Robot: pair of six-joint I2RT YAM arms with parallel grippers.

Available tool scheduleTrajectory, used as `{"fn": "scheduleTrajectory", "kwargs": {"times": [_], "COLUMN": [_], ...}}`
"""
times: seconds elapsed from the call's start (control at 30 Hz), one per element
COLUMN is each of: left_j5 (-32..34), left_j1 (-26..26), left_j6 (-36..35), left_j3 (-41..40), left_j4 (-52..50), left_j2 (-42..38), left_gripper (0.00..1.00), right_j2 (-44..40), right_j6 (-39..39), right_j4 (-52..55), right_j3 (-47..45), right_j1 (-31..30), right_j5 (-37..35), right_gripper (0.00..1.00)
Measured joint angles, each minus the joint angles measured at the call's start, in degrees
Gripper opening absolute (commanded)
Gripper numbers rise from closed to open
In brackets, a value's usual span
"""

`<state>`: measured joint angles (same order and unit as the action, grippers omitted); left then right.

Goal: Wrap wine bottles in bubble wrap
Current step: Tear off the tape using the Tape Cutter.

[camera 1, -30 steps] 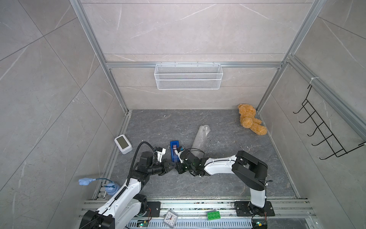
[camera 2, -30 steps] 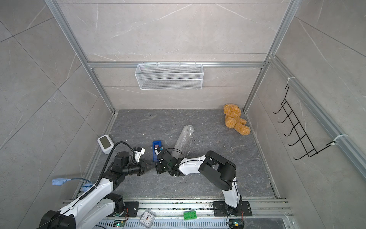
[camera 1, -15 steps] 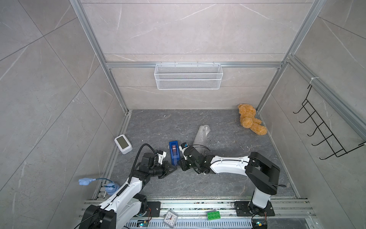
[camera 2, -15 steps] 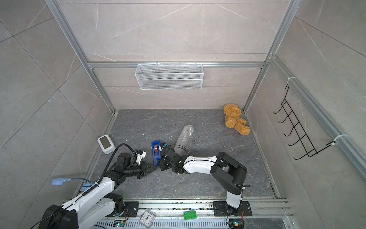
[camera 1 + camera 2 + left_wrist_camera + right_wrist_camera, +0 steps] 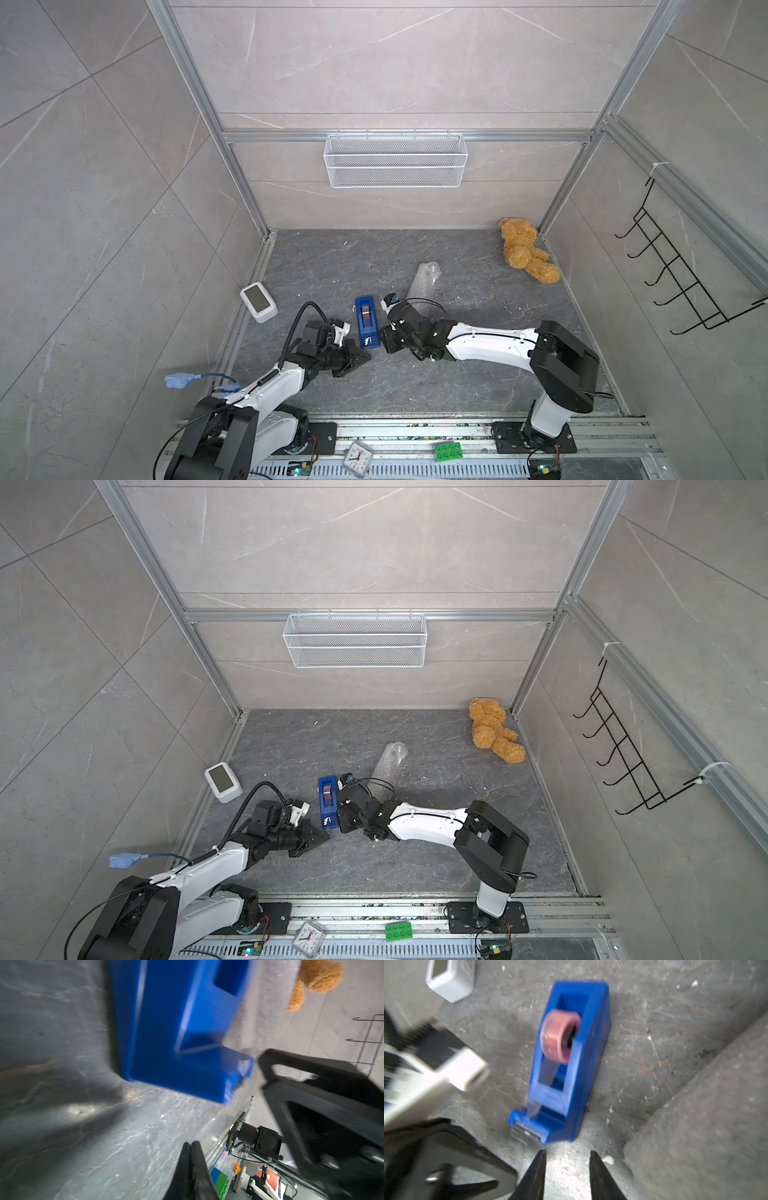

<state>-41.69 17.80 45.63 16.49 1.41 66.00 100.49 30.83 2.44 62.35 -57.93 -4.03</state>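
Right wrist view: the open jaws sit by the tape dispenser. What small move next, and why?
Probably ease the right gripper forward and close on the tape end hanging at the blue tape dispenser: its jaws stand open just short of it, and the bubble wrap already lies rolled, seemingly needing tape.

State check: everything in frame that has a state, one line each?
Translucent bubble wrap sheet: rolled into a tube, lying on floor, ungripped, contents hidden.
Blue plastic tape dispenser: upright, roll loaded, tape on cutter.
Left tool: shut.
Right tool: open, empty, facing the dispenser.
Brown plush teddy bear: lying in far corner.
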Motion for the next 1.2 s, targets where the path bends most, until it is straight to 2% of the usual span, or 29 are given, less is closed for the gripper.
{"fn": "scheduleTrajectory", "kwargs": {"times": [0.27, 0.5, 0.8, 0.87, 0.97, 1.2], "left_j5": [6.95, 13.40, 17.94, 20.72, 21.11, 21.70], "left_j1": [0.24, 0.59, 0.79, 0.79, 0.57, 0.57], "left_j6": [-1.66, -3.54, -3.89, -3.93, -3.93, -4.24], "left_j3": [2.69, 4.59, 5.16, 4.87, 4.59, 4.59], "left_j4": [-3.58, -8.79, -12.02, -14.49, -15.47, -16.90], "left_j2": [2.38, 0.02, -0.02, 0.04, -0.11, -1.36], "left_gripper": [0.00, 0.00, 0.00, 0.00, 0.00, 0.00], "right_j2": [6.23, 9.07, 9.46, 9.46, 9.33, 3.52], "right_j6": [-1.33, -1.97, -2.16, -2.43, -2.82, -2.93], "right_j4": [1.90, 3.48, 4.39, 4.55, 4.79, 4.98], "right_j3": [7.87, 9.03, 9.27, 9.27, 9.22, 4.42], "right_j1": [0.00, 0.00, 0.00, 0.00, 0.00, -0.94], "right_j5": [1.03, 1.70, 1.40, 1.14, 0.79, 0.50], "right_gripper": [0.36, 0.34, 0.35, 0.37, 0.40, 0.41]}}
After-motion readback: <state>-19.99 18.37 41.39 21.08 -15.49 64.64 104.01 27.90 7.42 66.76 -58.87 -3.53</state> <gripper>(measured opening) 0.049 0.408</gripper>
